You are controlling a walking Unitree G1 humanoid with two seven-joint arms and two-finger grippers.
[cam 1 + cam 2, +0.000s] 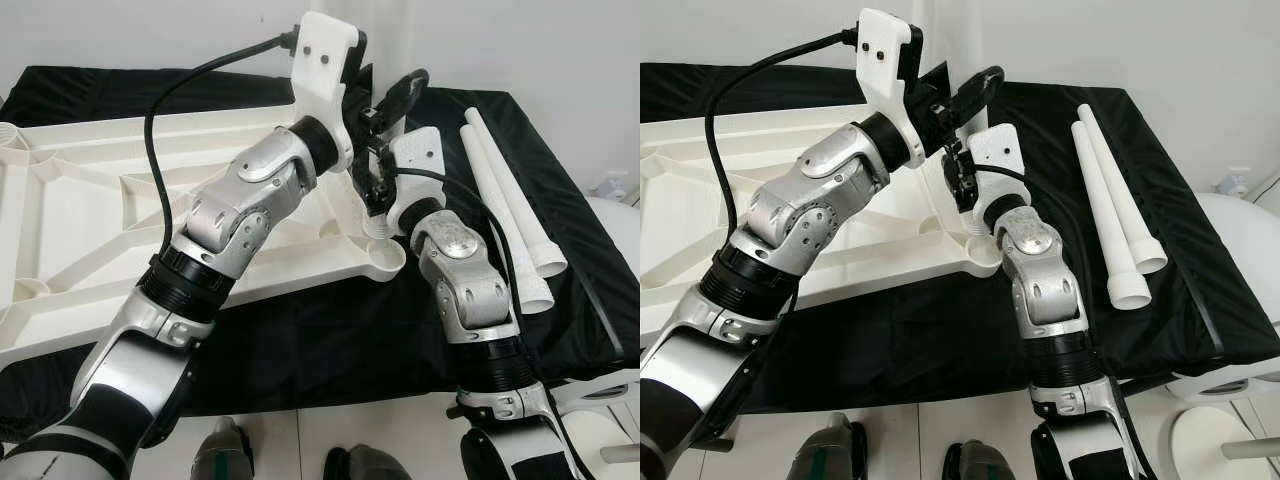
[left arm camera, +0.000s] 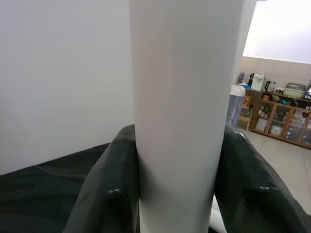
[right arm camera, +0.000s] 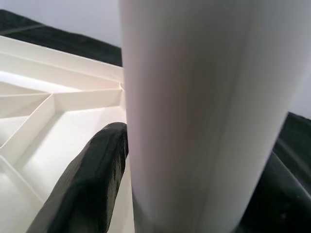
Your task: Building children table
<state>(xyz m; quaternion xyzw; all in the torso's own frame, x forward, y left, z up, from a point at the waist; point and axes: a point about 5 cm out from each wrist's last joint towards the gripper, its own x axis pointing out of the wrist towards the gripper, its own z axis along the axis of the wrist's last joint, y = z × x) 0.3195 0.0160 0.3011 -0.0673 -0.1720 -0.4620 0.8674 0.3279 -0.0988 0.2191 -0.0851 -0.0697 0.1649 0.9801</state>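
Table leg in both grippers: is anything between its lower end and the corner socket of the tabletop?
Nothing visible blocks it. Both the left gripper and right gripper clamp the table leg over the tabletop corner; arms hide the socket itself.

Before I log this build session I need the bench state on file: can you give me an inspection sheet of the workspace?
Surface: black cloth over the bench, wrinkled.
Job's things: white tabletop lies underside up, ribs showing; one white leg stands upright at its near right corner; two spare legs lie side by side on the cloth to the right.
Clutter: nothing seen.
Grippers: left gripper and right gripper both clamp the upright leg.
Cables: black cable loops from the left wrist over the tabletop.
Surroundings: white wall behind; kitchen cabinets in the distance; white stool to the right.
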